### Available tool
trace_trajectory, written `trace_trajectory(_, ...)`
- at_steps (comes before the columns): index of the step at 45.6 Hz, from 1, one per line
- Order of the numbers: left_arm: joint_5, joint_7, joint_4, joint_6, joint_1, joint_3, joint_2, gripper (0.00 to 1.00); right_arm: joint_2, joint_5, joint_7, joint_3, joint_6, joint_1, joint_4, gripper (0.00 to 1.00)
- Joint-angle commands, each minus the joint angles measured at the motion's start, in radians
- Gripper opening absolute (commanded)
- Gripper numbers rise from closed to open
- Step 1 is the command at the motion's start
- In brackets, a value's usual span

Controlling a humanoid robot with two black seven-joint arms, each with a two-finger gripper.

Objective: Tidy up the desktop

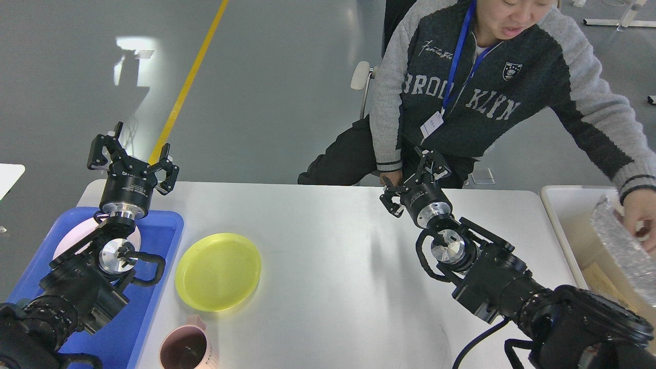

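With both your left jaws (pixel 132 156) and right jaws (pixel 416 177) spread empty above the desk (pixel 333 246) spanning the view, any right-arm reach risked striking the person's hand (pixel 640 215) at the bin (pixel 569 215).

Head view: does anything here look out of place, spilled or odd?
Nothing spilled or damaged. One oddity: a person in a grey sweater reaches into the cream-white bin at the right, lifting a crinkly silver sheet. The round yellow plastic plate and pink mug sit upright on the white desktop.
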Motion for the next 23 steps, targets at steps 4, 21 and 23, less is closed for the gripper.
trace_trajectory(4,0.001,0.000,0.000,0.000,0.000,0.000,0.000,0.97,0.000,0.000,0.000,0.000,0.000,0.000,0.000,1.00)
trace_trajectory(21,0.001,0.000,0.000,0.000,0.000,0.000,0.000,0.97,0.000,0.000,0.000,0.000,0.000,0.000,0.000,1.00)
trace_trajectory(23,0.001,0.000,0.000,0.001,0.000,0.000,0.000,0.97,0.000,0.000,0.000,0.000,0.000,0.000,0.000,1.00)
